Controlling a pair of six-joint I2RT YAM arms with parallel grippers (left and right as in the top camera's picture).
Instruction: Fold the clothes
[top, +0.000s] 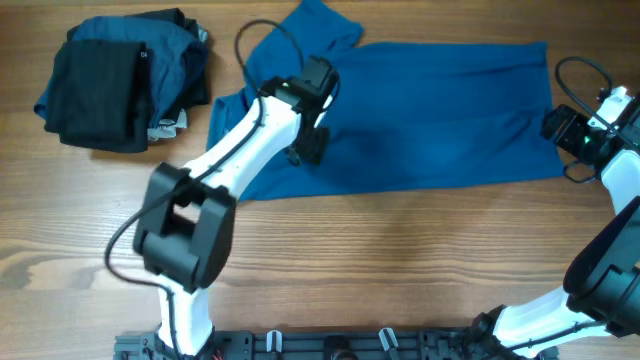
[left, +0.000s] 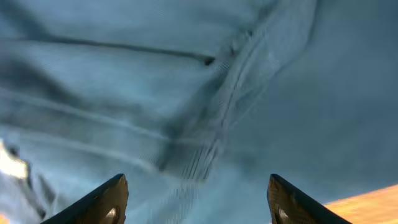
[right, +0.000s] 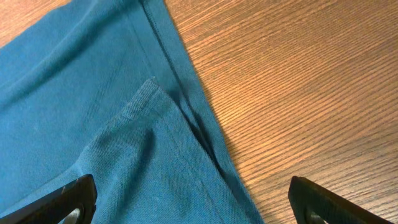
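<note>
While blue polo shirt (top: 430, 110) lies flat, left gripper (left: 196, 182) open above its left end, right gripper (right: 191, 182) open over its right edge, dark clothes (top: 120, 80) far left.

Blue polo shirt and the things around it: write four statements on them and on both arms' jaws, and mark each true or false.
1. The blue polo shirt lies laid out flat on the table. True.
2. The pile of dark clothes sits on top of the shirt. False: it lies beside the shirt, on the left.
3. The left arm has its jaws shut on the collar. False: they stand open above the shirt's fabric.
4. The right arm has its jaws open at the shirt's hem edge. True.
</note>
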